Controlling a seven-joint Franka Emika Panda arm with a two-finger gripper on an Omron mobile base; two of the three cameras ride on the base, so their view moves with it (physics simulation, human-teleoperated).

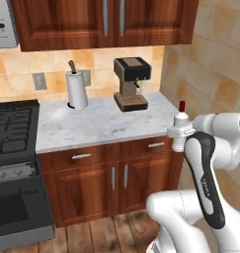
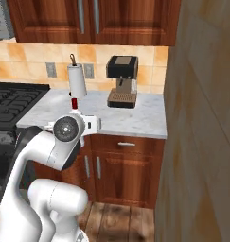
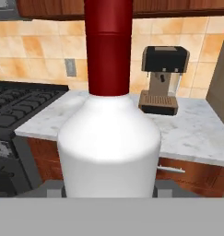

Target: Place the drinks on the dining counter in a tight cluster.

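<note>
A slim white bottle with a red cap (image 1: 180,117) is held upright in the air, off the right end of a marble worktop. My gripper (image 1: 180,132) is shut on its white body. In the hand view the bottle (image 3: 109,138) stands very close, its red neck reaching the top edge, and my fingers show on both sides of it. In the right base view its red cap (image 2: 74,103) pokes up just above my hand (image 2: 68,126). The dining counter is out of view.
The marble worktop (image 1: 92,126) carries a coffee machine (image 1: 131,83) and a paper-towel roll (image 1: 76,89). A black stove (image 1: 13,128) adjoins it on the left. A tan tiled wall (image 2: 201,142) rises close on the right. Wood cabinets hang above and stand below.
</note>
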